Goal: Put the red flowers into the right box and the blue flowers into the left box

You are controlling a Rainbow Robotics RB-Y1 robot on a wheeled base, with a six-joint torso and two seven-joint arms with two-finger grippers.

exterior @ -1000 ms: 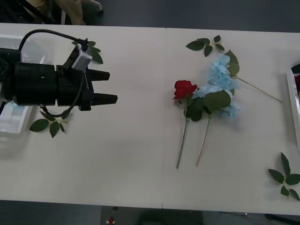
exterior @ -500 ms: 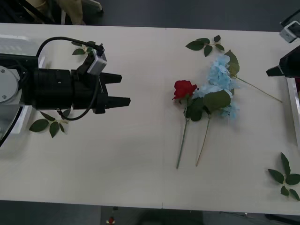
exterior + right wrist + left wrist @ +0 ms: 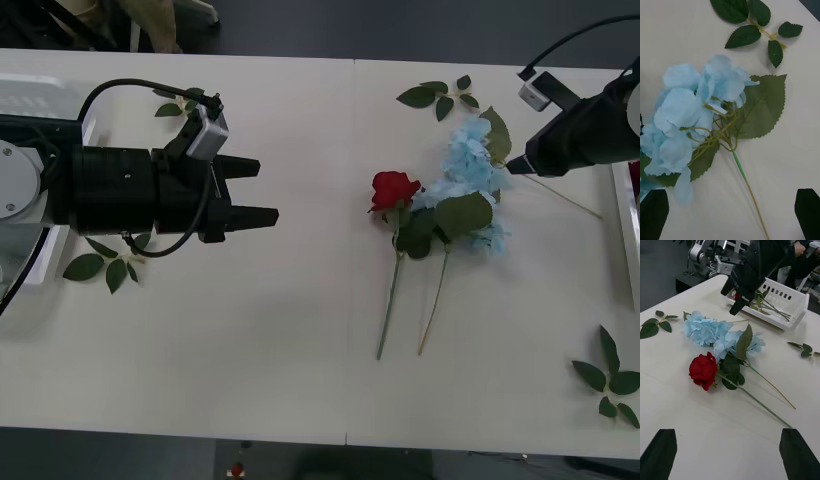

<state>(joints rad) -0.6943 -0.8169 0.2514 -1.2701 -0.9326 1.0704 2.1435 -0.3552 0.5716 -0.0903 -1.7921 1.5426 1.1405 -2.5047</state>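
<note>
2 stems run toward the table's [image 3: 300, 330] near edge: the rose [image 3: 394, 190], bloom far, and a blue flower [image 3: 480, 235]. Another blue flower [image 3: 470, 155] lies behind, stem pointing right. Right gripper [image 3: 515, 165], fingers spread, hovers over it. Left gripper [image 3: 255, 192], open, hangs well left.

Right tool [image 3: 514, 164] hovers at the blue flowers [image 3: 470, 165]; left tool [image 3: 262, 192] open.

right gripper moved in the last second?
Yes. The right gripper has come in from the table's right edge, leftward past the right box, to the blue flowers.
</note>
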